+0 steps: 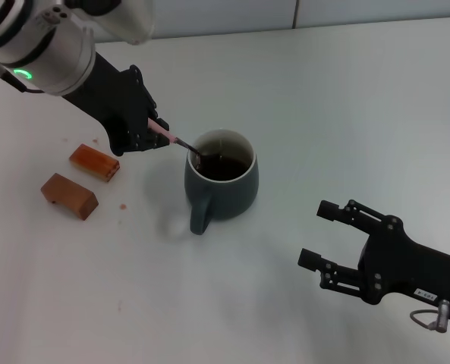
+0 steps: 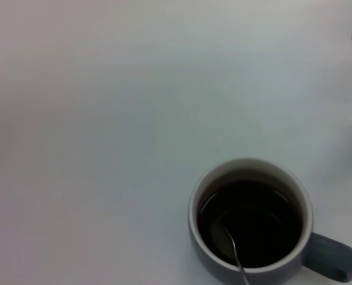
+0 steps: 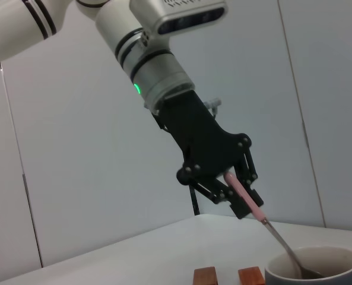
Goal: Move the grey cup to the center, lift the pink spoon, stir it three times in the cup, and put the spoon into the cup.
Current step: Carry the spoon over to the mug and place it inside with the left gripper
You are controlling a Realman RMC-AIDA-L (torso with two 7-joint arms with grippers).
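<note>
While the rounded dark blue-grey ceramic mug with its white rim [image 1: 221,182] stands near the middle of the white counter [image 1: 346,98], handle toward the robot, the left hand [image 1: 158,133] is closed on the light pink handle of the small slim spoon [image 1: 180,143], whose silver bowl dips over the rim into dark liquid. The spoon looks light, stiff and thin, so a pinch high on the handle suits it, though the smooth shaft could swivel between the fingers if it drags against the mug wall. The mug looks heavy enough to stay put under gentle stirring, but it is brittle and full enough to slop. The right hand [image 1: 325,235] rests low over the counter nearer the robot, fingers spread and holding nothing. Two brown rectangular blocks [image 1: 80,180] lie on the robot's left of the mug. The liquid hides the spoon's bowl in the head view; the left wrist view shows it only dimly and none of the left hand itself
</note>
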